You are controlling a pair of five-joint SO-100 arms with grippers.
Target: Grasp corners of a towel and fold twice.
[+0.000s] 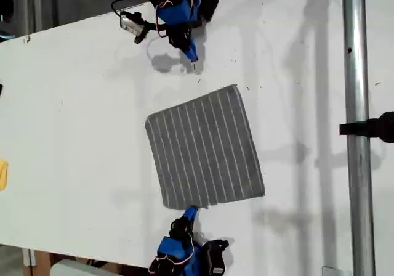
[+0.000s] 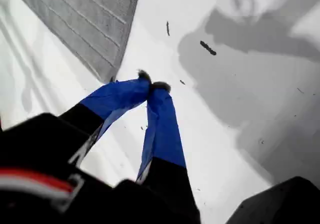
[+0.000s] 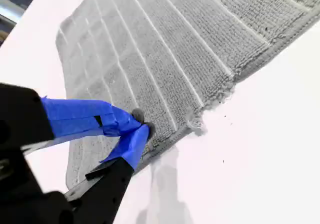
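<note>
The dark grey towel [image 1: 206, 146] with thin white stripes lies flat and unfolded on the white table, all its corners showing. My first gripper [image 1: 192, 56] is shut with nothing in it and hovers over bare table, apart from the nearest corner [image 1: 234, 89]. In the first wrist view its tips [image 2: 152, 81] meet just short of the towel [image 2: 85, 19]. My second gripper [image 1: 190, 212] sits at the opposite towel edge, shut, its taped tips [image 3: 141, 125] resting on the hem of the towel [image 3: 175, 49]. I cannot tell whether cloth is pinched between them.
A vertical metal pole [image 1: 356, 103] with a black clamp [image 1: 372, 128] stands at the exterior view's right. A yellow object [image 1: 2, 174] pokes in at that view's left edge. Bare white table [image 1: 74, 134] surrounds the towel.
</note>
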